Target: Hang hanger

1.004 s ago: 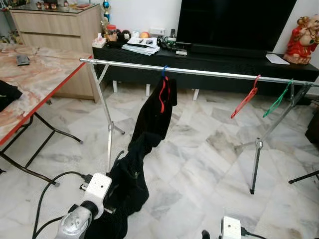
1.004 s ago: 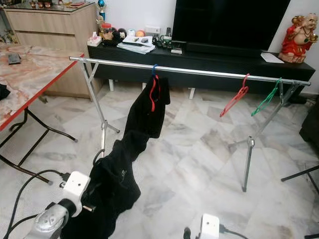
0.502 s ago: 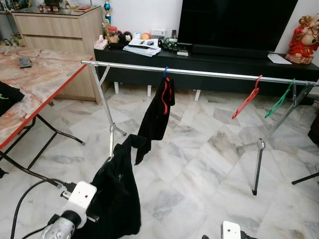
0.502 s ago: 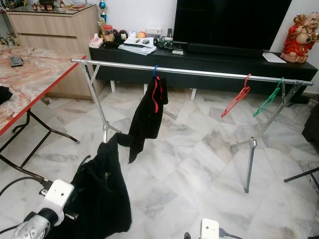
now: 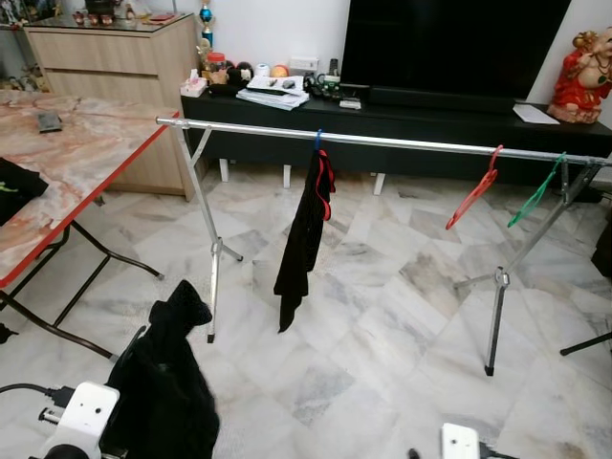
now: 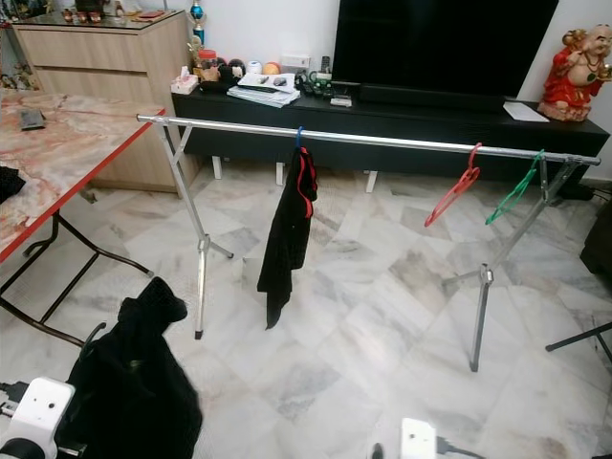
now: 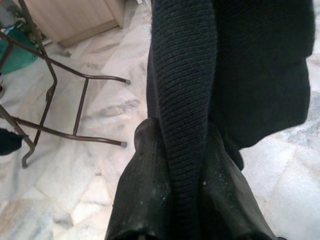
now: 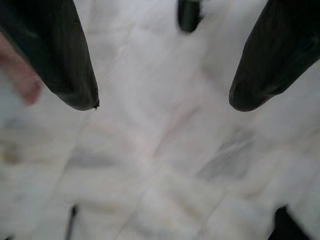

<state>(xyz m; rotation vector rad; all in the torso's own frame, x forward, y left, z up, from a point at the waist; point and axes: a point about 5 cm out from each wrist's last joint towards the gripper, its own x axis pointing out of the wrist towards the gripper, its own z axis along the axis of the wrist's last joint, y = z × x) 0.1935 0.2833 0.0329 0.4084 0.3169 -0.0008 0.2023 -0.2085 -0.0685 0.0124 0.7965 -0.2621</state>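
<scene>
At near left, black garment (image 5: 163,392) was clamped between closed left gripper (image 7: 182,175) fingers; right gripper (image 8: 162,100) was held wide open, empty. Risk noted: garment slipping, dragged on floor (image 5: 382,316).

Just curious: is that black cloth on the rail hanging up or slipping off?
Hanging. The black garment droops from a blue hanger hooked on the rail.

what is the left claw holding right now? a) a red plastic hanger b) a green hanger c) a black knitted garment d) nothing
c: in the left wrist view the left claw has its fingers closed on a fold of the black knitted garment, which hangs bunched beside that arm in the head views, apart from the silver metal clothes rail.
</scene>
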